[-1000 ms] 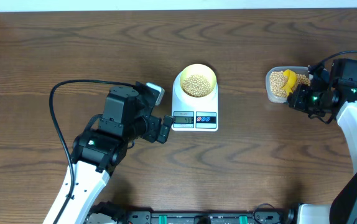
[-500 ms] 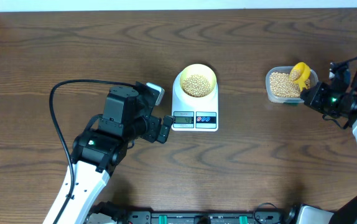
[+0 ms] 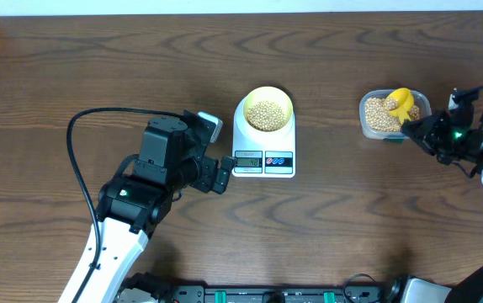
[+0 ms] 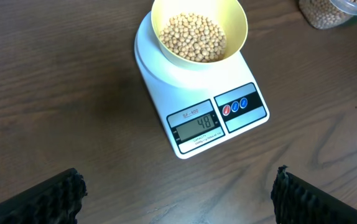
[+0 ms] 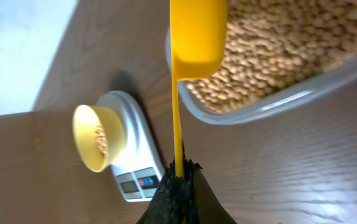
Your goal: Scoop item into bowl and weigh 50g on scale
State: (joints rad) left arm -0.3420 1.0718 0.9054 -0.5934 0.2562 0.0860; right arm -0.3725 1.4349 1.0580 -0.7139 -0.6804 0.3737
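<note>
The pale-yellow bowl point(image 3: 268, 109) holds tan beans point(image 4: 193, 37) and stands on the white scale point(image 3: 263, 158), whose display point(image 4: 196, 126) shows digits. My left gripper point(image 4: 178, 196) is open and empty, just left of the scale near its display edge. My right gripper point(image 5: 180, 177) is shut on the handle of a bright-yellow scoop point(image 3: 399, 104), whose cup is over the clear tub point(image 3: 368, 124) of beans point(image 5: 278, 50) at the right. The bowl and scale also show in the right wrist view point(image 5: 94, 137).
A black cable point(image 3: 77, 160) loops over the table left of my left arm. The table's far edge point(image 3: 241, 12) meets a white surface at the top.
My right gripper moved up, lifting the scoop; the scoop turned from lying across the beans to its cup over the tub's right part. The left arm stayed still.
</note>
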